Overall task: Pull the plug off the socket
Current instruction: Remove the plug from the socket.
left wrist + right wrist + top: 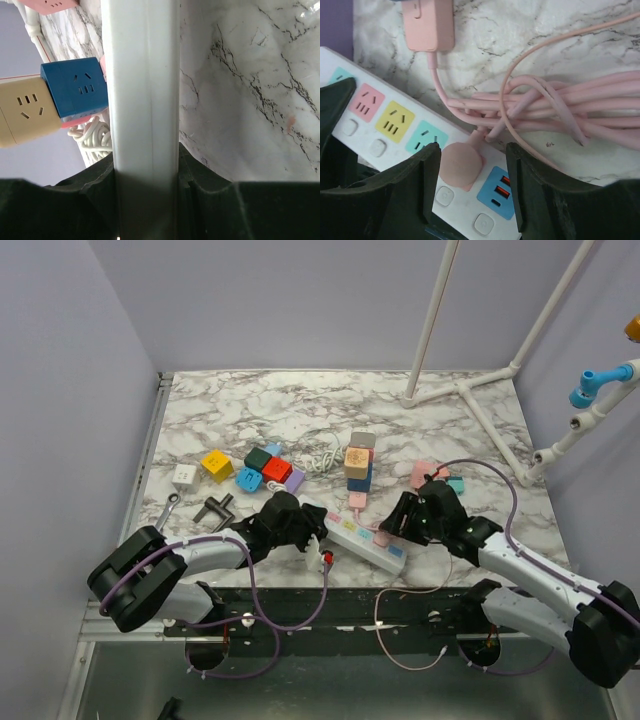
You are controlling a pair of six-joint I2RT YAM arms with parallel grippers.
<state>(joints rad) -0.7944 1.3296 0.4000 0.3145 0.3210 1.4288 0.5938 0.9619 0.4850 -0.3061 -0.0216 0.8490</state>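
A wrench (168, 510) and loose cube sockets (262, 468) lie toward the left edge. The left gripper (312, 528) is clamped on the left end of the white power strip (367, 539), which lies by the middle of the near edge. The pink plug (461, 162) sits in the strip, between the spread fingers of the right gripper (472, 165). Coiled pink cable (560, 105) crowds the far side.
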